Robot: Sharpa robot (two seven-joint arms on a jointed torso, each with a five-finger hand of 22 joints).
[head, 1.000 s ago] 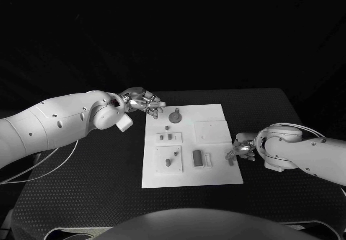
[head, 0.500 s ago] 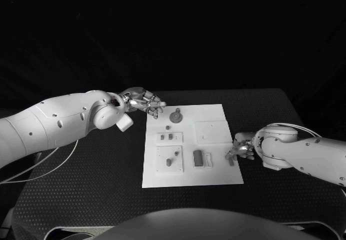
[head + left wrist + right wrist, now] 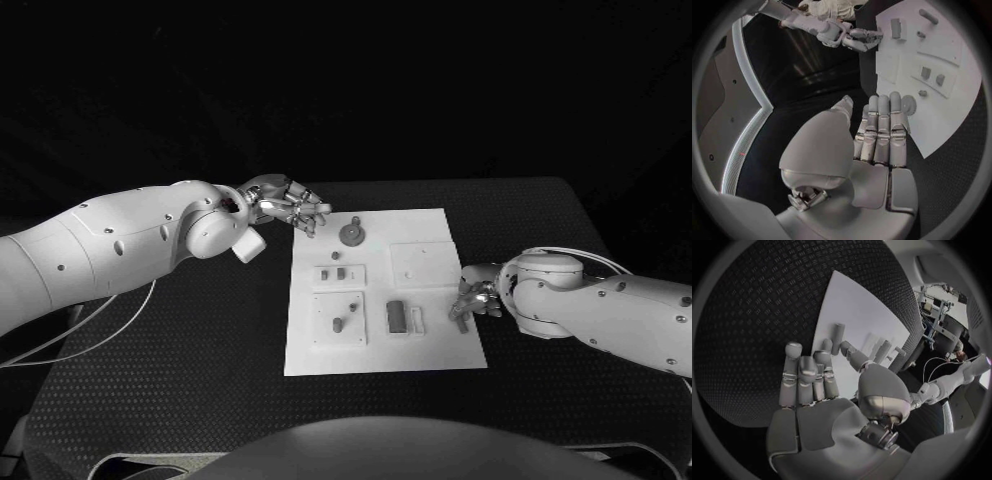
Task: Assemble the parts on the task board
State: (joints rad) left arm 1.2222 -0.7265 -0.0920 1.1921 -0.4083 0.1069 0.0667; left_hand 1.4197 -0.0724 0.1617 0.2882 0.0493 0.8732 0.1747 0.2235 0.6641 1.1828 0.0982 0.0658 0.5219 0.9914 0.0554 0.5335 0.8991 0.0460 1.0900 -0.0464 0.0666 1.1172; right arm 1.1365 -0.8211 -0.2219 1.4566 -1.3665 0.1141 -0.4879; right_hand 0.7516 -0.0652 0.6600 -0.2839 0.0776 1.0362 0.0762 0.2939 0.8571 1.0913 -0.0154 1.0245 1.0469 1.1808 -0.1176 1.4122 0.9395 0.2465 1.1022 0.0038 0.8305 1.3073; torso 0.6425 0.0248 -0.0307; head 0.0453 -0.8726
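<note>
Since a second ago the right hand (image 3: 473,299) has edged slightly inward along the task board's (image 3: 433,350) right edge; its fingers lie apart and hold nothing, near a small cylindrical part (image 3: 837,338). At the board's far-left corner hovers the left hand (image 3: 293,209), fingers extended, empty. Centred on the black table (image 3: 188,350), the white board carries a round disc part (image 3: 351,236) and small grey pieces in raised square plates.

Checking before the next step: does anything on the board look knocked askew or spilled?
Nothing stands out. The task board lies flat on the table, its small parts sit on it, and both the left hand and right hand hold nothing.
</note>
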